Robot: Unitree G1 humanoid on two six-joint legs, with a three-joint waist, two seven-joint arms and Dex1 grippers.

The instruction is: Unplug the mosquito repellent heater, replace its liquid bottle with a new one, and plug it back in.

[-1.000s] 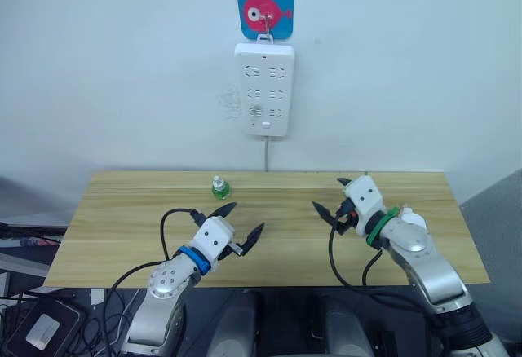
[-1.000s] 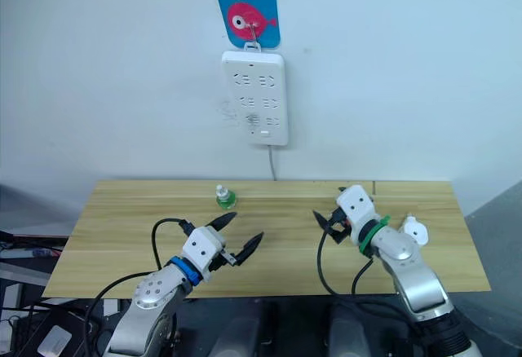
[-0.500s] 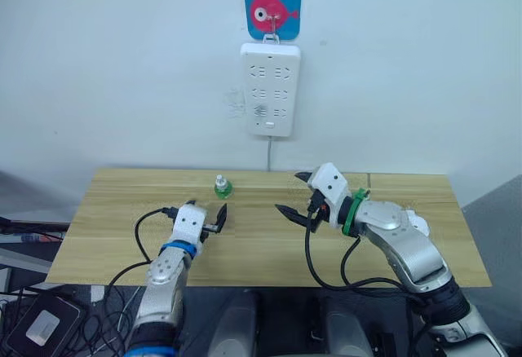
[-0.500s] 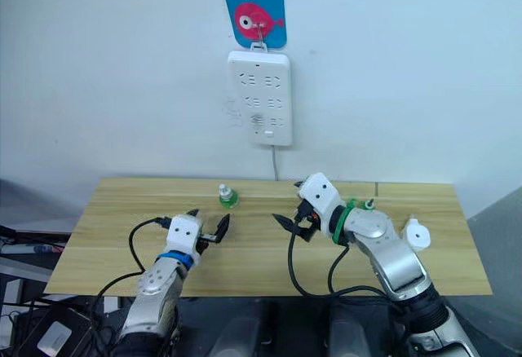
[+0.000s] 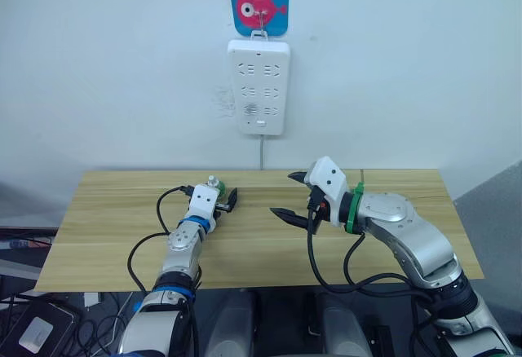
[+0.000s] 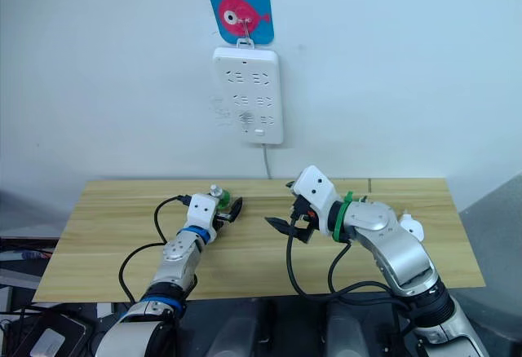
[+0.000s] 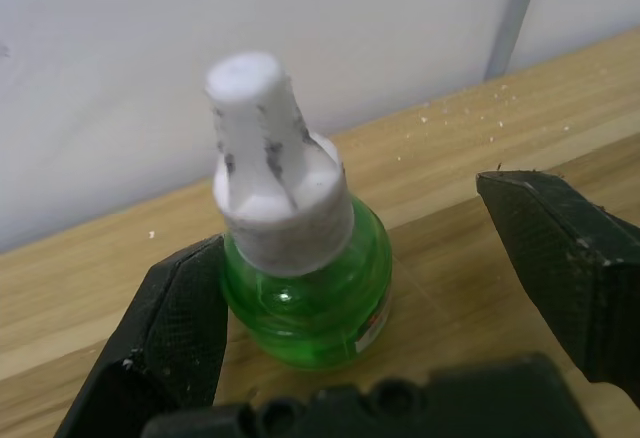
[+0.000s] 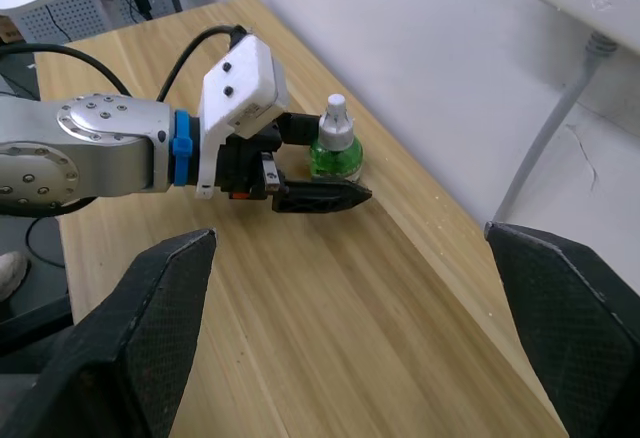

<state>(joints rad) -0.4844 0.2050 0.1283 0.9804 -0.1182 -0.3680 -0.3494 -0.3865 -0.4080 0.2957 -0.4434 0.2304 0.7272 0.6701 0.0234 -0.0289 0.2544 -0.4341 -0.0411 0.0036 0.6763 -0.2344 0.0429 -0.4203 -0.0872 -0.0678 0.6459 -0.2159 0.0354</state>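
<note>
Left gripper (image 7: pixel 370 288) jaws wide, straddling green liquid bottle (image 7: pixel 300 278) upright on tabletop (image 5: pixel 122 235) near wall; one finger (image 7: pixel 175 318) touching bottle. Right gripper (image 5: pixel 292 196) jaws wide, above tabletop centre. Heater (image 6: pixel 412 228) behind right arm. Power strip (image 5: pixel 258 86) on wall

One green liquid bottle (image 7: pixel 300 278) with a white cap stands on one wooden table (image 5: pixel 106 235) in the middle of the frame. One white power strip (image 5: pixel 258 86) hangs at upper centre of the wall under one blue fish hook plate (image 5: pixel 258 3). One white heater (image 6: pixel 411 227) lies at the table's right. Two grippers show: the left gripper (image 5: pixel 222 199) and the right gripper (image 5: pixel 292 196).
</note>
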